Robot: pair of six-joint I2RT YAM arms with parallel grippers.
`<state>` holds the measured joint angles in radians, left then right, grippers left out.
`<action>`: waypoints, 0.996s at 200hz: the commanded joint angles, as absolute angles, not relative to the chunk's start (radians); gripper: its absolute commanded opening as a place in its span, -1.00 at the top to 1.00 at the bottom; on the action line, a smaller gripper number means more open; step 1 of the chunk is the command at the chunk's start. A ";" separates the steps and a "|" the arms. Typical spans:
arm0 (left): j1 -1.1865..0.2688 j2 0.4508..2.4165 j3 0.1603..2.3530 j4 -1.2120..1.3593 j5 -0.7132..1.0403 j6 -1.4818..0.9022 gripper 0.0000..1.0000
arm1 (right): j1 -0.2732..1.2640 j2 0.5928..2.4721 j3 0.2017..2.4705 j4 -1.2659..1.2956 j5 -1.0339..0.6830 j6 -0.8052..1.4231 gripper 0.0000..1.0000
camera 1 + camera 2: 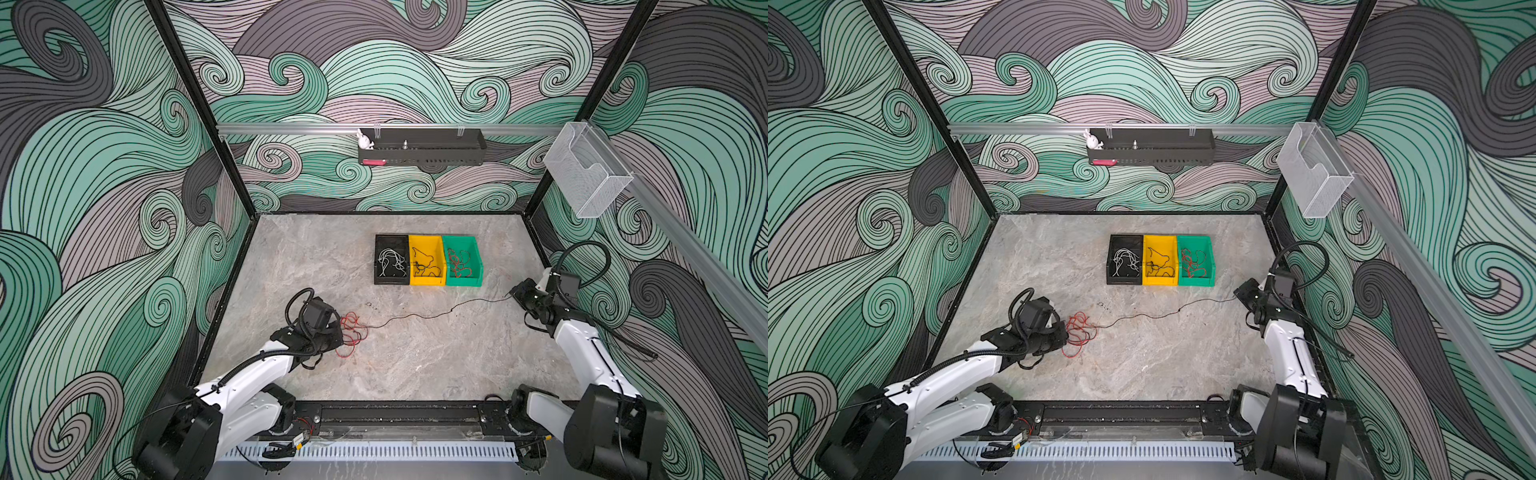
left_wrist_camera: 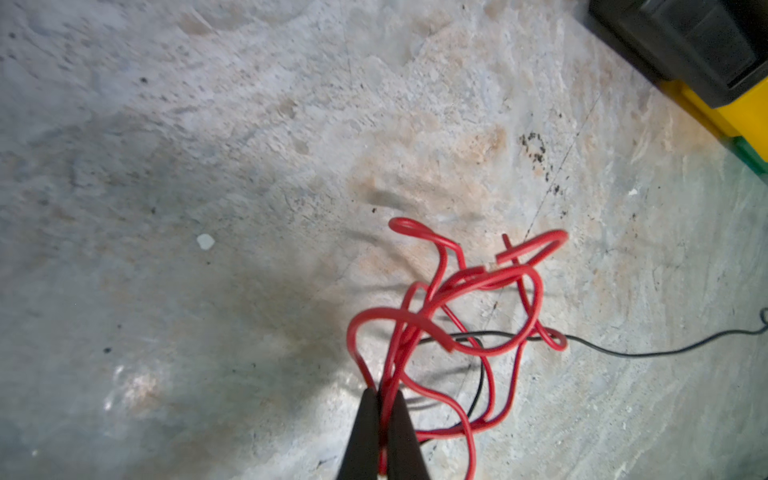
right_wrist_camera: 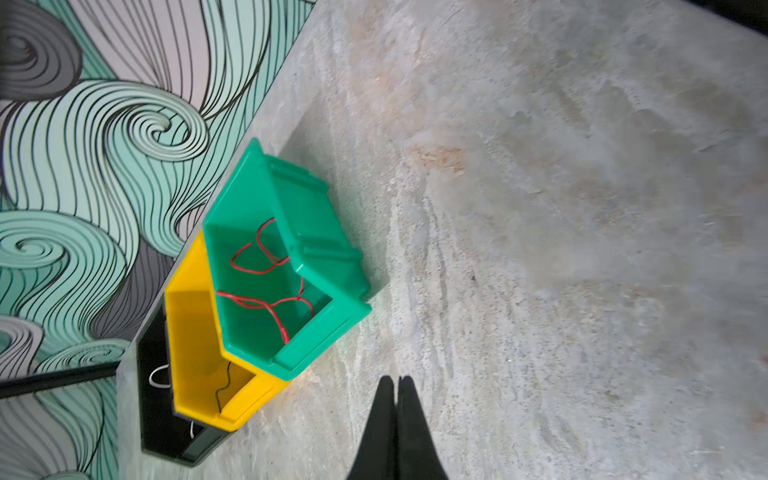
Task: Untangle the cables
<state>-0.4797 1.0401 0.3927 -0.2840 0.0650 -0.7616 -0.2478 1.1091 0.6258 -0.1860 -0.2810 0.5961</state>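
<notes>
Your left gripper (image 2: 381, 395) is clamped on strands of the red tangle (image 1: 351, 332), a single knot of red wire lying on the table (image 1: 415, 365) just beside it; the strands in it are too snarled to count. One black cable (image 1: 419, 316) runs out of that tangle across the table to your right gripper (image 3: 397, 382). Its jaws are pressed together, but you cannot tell whether they pinch the wire's end. Three bins stand touching in a row farther back: the black bin (image 1: 391, 239) holds white cables (image 1: 390, 264), the yellow bin (image 1: 427, 282) holds black cables (image 1: 426, 266), and the green bin (image 1: 463, 282) holds red cables (image 1: 459, 264).
</notes>
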 commanded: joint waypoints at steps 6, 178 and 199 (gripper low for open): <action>-0.473 1.063 0.437 -0.307 0.123 -0.737 0.97 | -0.133 1.098 0.620 -0.155 -0.337 0.596 1.00; -0.473 1.028 0.425 -0.305 0.128 -0.737 0.93 | 0.477 1.299 0.735 -0.296 0.055 0.470 0.63; -0.472 1.031 0.425 -0.301 0.129 -0.735 0.93 | 0.474 1.277 0.737 -0.335 0.110 0.443 0.48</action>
